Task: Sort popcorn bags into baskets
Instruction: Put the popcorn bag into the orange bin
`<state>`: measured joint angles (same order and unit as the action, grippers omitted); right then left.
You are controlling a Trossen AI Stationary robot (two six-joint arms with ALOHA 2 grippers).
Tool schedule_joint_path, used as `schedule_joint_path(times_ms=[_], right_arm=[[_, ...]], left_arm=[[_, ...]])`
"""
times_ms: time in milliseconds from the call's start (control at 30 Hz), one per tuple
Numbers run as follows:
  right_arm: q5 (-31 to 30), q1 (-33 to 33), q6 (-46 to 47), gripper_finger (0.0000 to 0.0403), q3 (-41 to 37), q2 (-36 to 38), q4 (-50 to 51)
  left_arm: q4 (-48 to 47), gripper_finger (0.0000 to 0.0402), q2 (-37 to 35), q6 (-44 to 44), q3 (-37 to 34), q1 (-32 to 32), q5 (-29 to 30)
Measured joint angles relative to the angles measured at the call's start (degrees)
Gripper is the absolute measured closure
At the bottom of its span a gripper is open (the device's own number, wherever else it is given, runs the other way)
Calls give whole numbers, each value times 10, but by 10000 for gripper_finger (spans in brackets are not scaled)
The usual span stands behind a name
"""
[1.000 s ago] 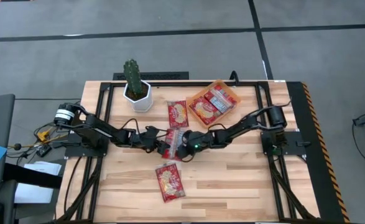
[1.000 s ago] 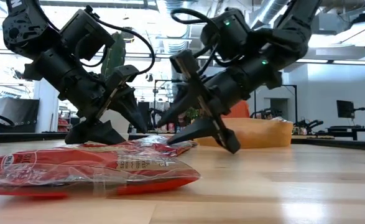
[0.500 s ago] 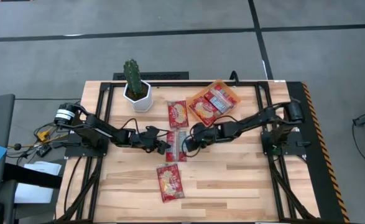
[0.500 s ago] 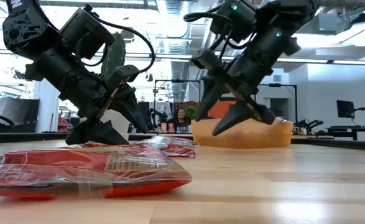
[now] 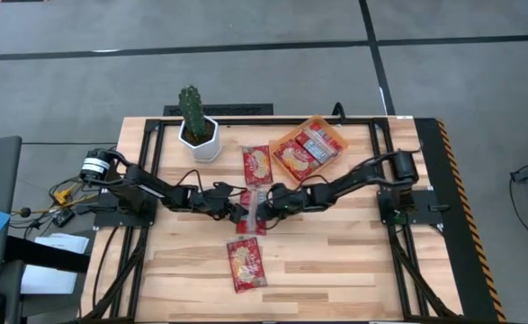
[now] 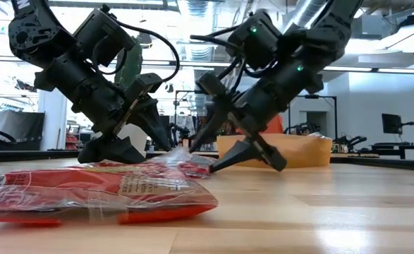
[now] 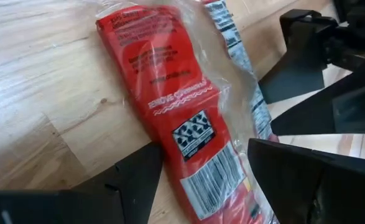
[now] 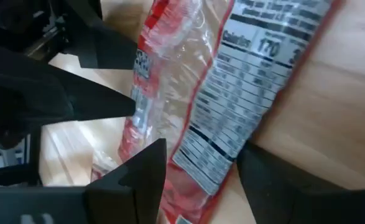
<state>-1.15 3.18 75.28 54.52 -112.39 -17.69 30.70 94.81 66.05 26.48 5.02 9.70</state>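
Observation:
A red popcorn bag (image 5: 253,209) lies flat at the table's middle, between my two grippers. My left gripper (image 5: 237,210) is open at its left end, one finger beyond the bag's left edge, the other over its middle. My right gripper (image 5: 264,206) is open at its right end, one finger over the bag's middle, the other beyond its right edge. A second bag (image 5: 257,165) lies farther back. A third bag (image 5: 246,263) lies near the front edge. The orange tray (image 5: 334,128) at the back right holds several bags. My left gripper's fingers (image 7: 132,180) slant down to the table on either side of the bag's left edge; I cannot tell whether they touch it. My right gripper's fingers (image 8: 138,174) slant down from the right on either side of its right edge; I cannot tell whether they touch it.
A white pot with a green cactus (image 5: 196,126) stands at the back left. The near bag (image 6: 94,190) fills the front left of the low view. Bare wood lies to the front left and front right.
My right gripper has risen and drawn back toward the orange tray, then come down again toward the table's left onto the middle bag, open throughout.

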Motion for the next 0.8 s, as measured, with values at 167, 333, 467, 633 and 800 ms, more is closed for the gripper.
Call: schedule_joint_path(times_ms=[167,333,467,633,800], right_arm=[[0,0,4,188,16,-21,-6],[-3,-3,-12,196,33,-30,-6],[-10,-3,-23,228,35,-25,7],[-14,-3,-33,318,34,-21,11],[3,-3,-55,389,34,-21,-6]], left_arm=[[14,164,16,-3,1,-2,1],[26,164,21,-11,1,-2,-1],[31,164,17,-14,1,-2,-9],[30,164,-3,-16,0,-3,-20],[14,164,-43,-20,-3,-3,-39]])
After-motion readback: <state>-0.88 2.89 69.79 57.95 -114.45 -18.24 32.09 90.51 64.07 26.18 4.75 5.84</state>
